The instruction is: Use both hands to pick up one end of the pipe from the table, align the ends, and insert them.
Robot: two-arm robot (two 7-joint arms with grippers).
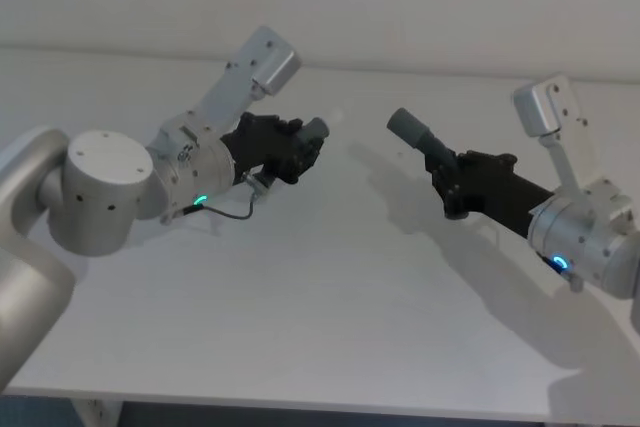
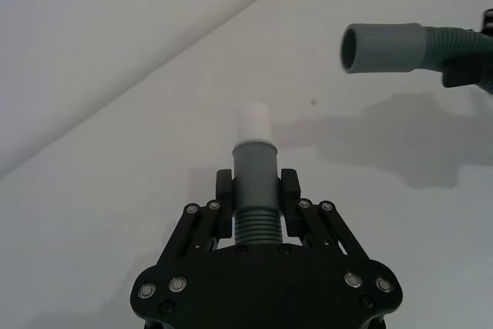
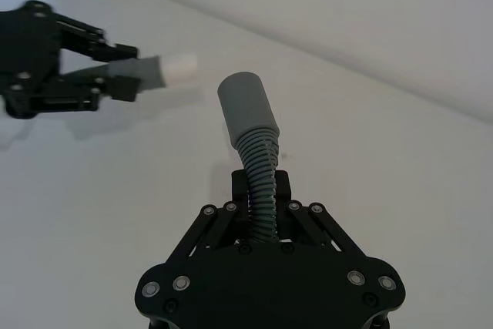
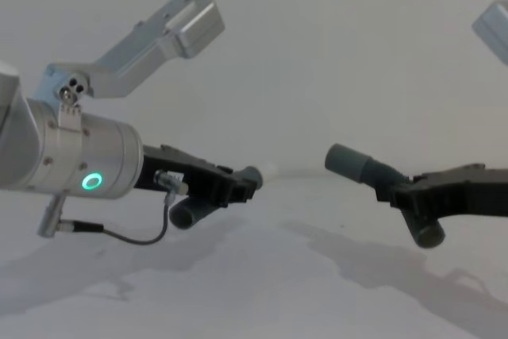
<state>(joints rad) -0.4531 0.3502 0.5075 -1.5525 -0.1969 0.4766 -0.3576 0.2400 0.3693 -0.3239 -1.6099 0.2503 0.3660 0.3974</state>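
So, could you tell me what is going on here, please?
The left gripper is shut on the plug piece, its white tip forward. The right gripper is shut on the socket piece, its cuff forward. Both are held above the table. The two ends point roughly toward each other with a gap between, not yet joined.

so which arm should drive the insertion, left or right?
Probably left. The left gripper clamps the plug piece close behind its white tip, which points straight out. The right gripper holds its ribbed hose further back, so the socket cuff bends off and may flex.
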